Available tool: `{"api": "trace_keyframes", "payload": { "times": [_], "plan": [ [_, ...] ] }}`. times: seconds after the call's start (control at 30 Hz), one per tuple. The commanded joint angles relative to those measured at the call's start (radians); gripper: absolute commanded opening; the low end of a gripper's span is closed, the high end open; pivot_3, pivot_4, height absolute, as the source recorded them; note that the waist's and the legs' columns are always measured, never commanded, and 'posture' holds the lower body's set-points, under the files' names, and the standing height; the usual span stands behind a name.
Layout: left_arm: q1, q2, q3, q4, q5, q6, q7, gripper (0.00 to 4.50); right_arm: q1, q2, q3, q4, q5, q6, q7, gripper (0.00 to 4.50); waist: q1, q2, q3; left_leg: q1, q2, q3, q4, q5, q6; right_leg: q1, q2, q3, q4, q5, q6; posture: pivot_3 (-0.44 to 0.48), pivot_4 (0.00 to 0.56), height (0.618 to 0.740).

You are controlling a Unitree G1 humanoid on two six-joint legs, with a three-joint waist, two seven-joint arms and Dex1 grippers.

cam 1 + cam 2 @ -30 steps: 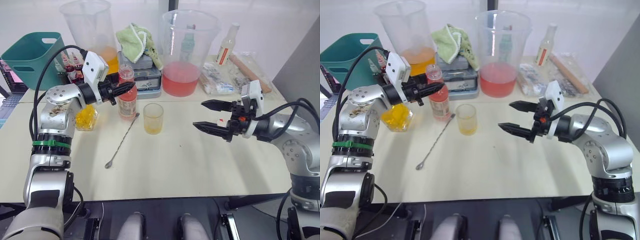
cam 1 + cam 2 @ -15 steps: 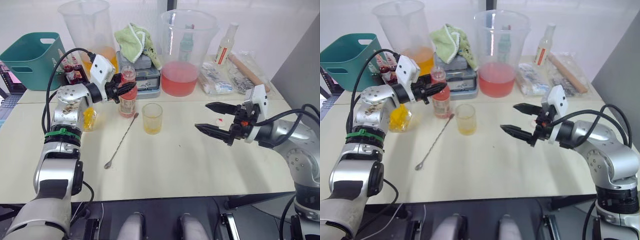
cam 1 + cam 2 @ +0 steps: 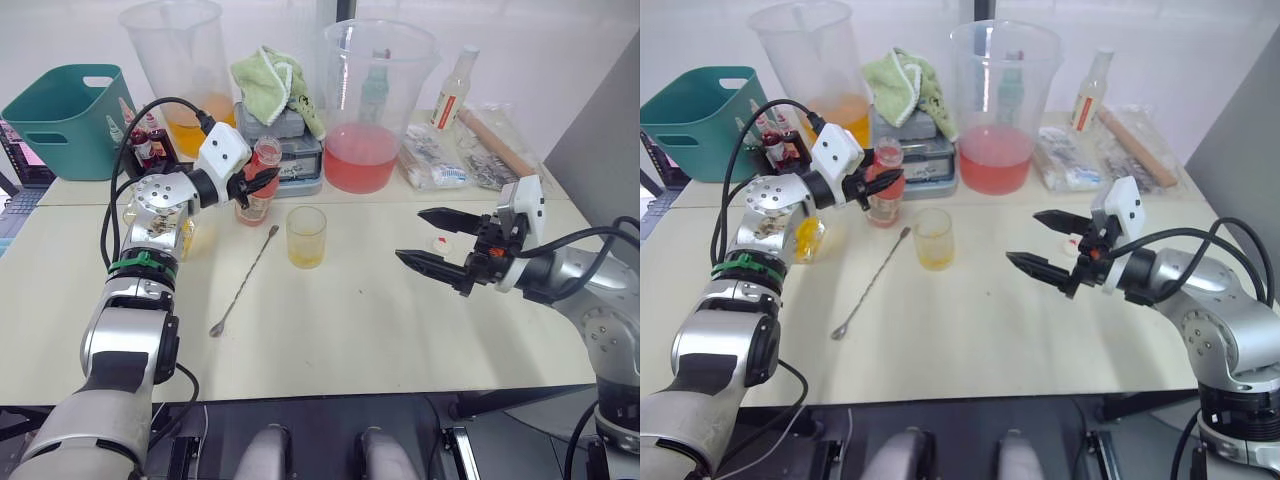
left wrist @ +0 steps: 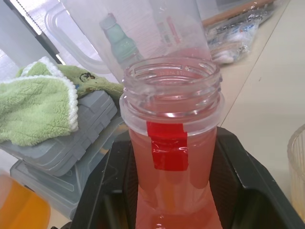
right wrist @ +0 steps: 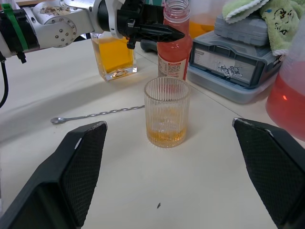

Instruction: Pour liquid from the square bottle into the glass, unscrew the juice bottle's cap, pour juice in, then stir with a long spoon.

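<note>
The juice bottle (image 3: 259,188), pink-red with its neck open (image 4: 170,78), leans slightly toward the glass. My left gripper (image 3: 263,182) is shut on it just below the neck. The glass (image 3: 306,236) stands just right of it with a little yellow liquid at its bottom. Partly behind my left forearm is the square bottle (image 5: 113,53) of orange liquid. The long spoon (image 3: 245,280) lies slanted on the table in front of the juice bottle. Right of the glass my right gripper (image 3: 410,235) hangs wide open and empty. The white cap (image 3: 440,242) lies on the table beside it.
Two huge beakers stand at the back, one with orange liquid (image 3: 180,60) and one with pink (image 3: 377,100). Between them a green cloth (image 3: 270,85) lies on a grey case (image 3: 300,155). A teal basket (image 3: 65,115) is far left. A pale bottle (image 3: 452,95) and plastic bags are back right.
My left wrist has swung closer in around the juice bottle, which now leans toward the glass. My right gripper has drifted a little right, still open.
</note>
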Motion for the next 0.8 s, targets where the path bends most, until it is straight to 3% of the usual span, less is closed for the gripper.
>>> {"api": "trace_keyframes", "payload": {
  "times": [0.03,0.8],
  "plan": [
    [-0.05,0.002,0.009,-0.005,0.011,-0.066,0.033,1.49,0.011,-0.01,-0.057,-0.046,0.04,-0.016,-0.002,4.48,0.0,0.0,0.0,0.0,0.0,0.0,0.0,0.0,0.0,0.0,0.0,0.0,0.0,0.0,0.0,0.0,0.15,0.74],
    [-0.046,0.005,-0.077,0.091,0.185,-0.302,0.145,1.49,0.063,-0.009,-0.085,-0.104,0.078,-0.008,-0.06,4.48,0.001,0.0,0.0,0.002,0.0,0.0,0.001,0.0,0.0,0.0,0.0,0.0,0.004,0.0,0.0,0.0,0.15,0.74]
  ]
}}
